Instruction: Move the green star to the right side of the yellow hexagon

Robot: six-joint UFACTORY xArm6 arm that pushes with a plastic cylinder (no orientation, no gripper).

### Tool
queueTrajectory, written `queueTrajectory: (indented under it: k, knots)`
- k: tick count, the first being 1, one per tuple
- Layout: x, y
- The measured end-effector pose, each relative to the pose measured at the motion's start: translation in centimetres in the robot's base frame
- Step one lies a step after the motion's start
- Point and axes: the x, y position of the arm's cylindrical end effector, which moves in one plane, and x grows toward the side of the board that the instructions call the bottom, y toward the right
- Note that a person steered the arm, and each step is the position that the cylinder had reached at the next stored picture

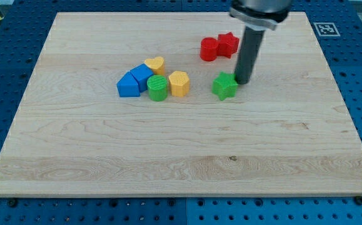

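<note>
The wooden desk (181, 156) fills most of the view, pale planks on a blue perforated base. My dark rod comes down from the view's top right, and I carry no pincer at all, so there is nothing to spread or press together; my tip (241, 83) rests on the desk just beside the green star (224, 85), at its right edge, touching or nearly so. The green star sits near the middle of the desk, to the right of the yellow hexagon (179, 83) with a small gap between them. Since the star lies to the left of my tip, I judge a short leftward push would close that gap. Left of the hexagon cluster a green cylinder (157, 88), two blue blocks (134, 80) and a yellow heart (155, 64); a red cylinder (209, 49) and red star (228, 44) lie above.
</note>
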Motion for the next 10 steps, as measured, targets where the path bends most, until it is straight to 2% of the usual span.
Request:
queueTrajectory:
  k: [1, 2, 3, 4, 7, 8, 9, 10]
  knots:
    - [-0.1, -2.6]
    - [-0.8, 1.7]
    - [0.5, 5.3]
    - [1.6, 5.3]
    - [1.3, -1.9]
    - [0.6, -1.5]
    - [-1.2, 1.2]
    - [-4.0, 6.4]
